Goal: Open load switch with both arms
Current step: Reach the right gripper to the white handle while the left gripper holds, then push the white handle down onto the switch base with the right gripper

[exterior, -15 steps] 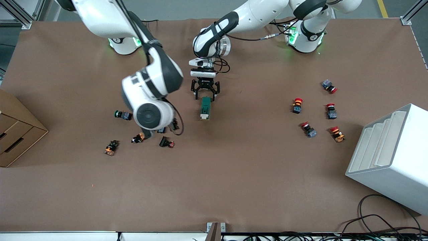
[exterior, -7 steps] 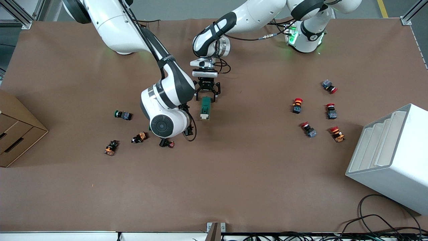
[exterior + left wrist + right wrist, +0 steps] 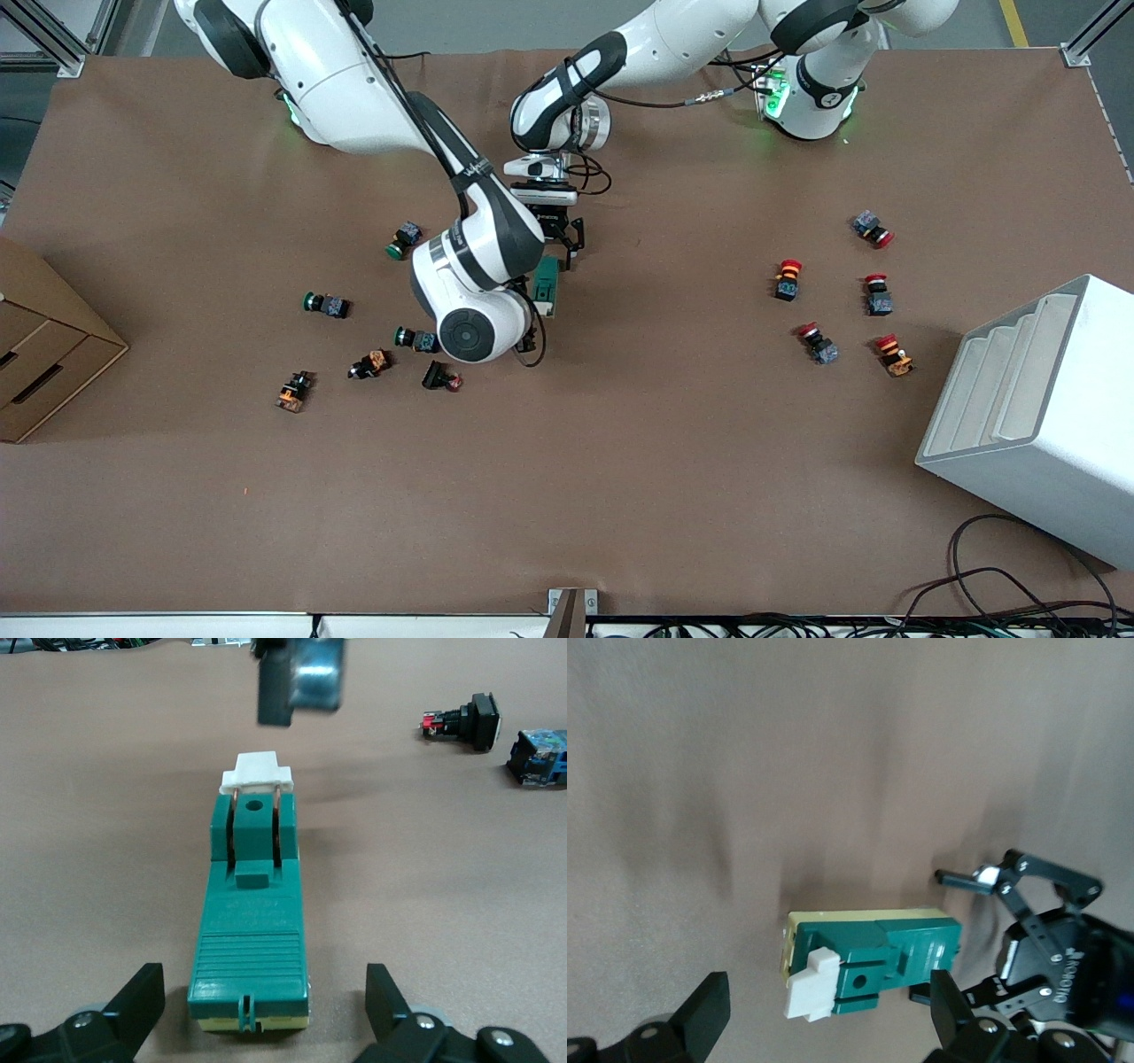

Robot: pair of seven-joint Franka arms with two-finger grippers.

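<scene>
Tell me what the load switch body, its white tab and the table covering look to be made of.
The load switch body looks like moulded matte green plastic, with ribbed grooves and crisp edges. Its white tab seems smooth plastic; two thin coppery strips beside it look metal. The table covering appears to be matte brown paper or felt; which, I cannot tell.

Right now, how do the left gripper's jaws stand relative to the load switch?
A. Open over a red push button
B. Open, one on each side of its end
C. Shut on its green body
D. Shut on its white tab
B: in the left wrist view the left gripper has its jaws spread, straddling the end of the load switch away from the white tab, with gaps on both sides.
</scene>
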